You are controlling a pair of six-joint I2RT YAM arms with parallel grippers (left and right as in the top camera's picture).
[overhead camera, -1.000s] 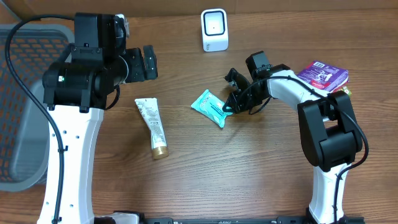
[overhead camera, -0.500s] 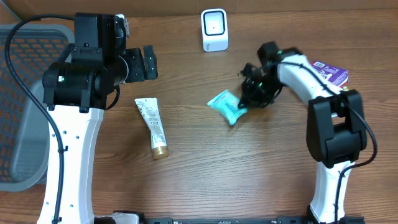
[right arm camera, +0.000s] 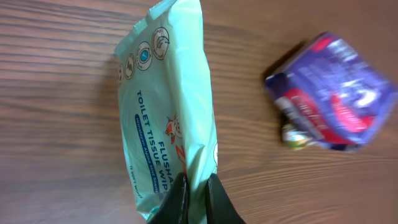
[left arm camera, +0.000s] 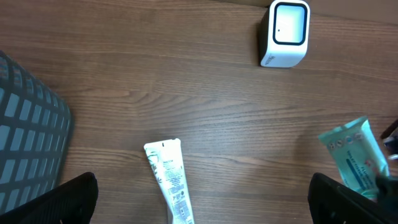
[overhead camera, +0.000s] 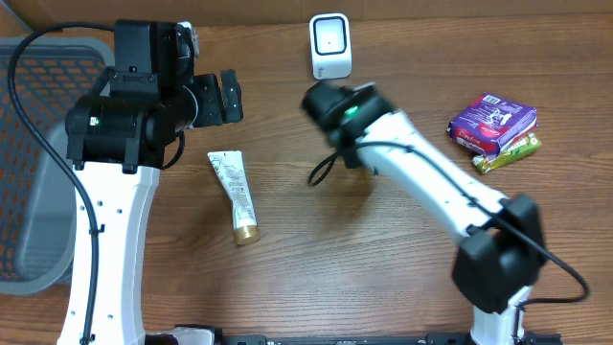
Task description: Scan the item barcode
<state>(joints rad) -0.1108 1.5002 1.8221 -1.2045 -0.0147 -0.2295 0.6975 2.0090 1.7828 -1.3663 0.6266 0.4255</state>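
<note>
- The left fingers [left arm camera: 68, 199] stood wide apart with nothing between them, their dark tips at the bottom corners of the left wrist view, above the desk [overhead camera: 383, 268].
- A grey mesh basket [overhead camera: 29, 240] sat at the far left edge of the desk, beside the left arm.
- A white tube [overhead camera: 235, 196] with a gold cap lay flat on the wood just right of that arm, cap toward the near edge, touching nothing else.
- The white scanner [overhead camera: 330, 45] stood upright at the back of the desk, near the middle.
- The right fingers [right arm camera: 180, 199] were clamped together on one end edge of the teal wipes pack [right arm camera: 165, 106], printed face toward the wrist camera.
- From overhead the right arm hid the pack. The left wrist view showed it right of the scanner and nearer the front [left arm camera: 354, 162].
- A purple packet [overhead camera: 491, 120] lay at the far right on top of a yellow-green wrapper [overhead camera: 512, 153], well apart from the pack.
</note>
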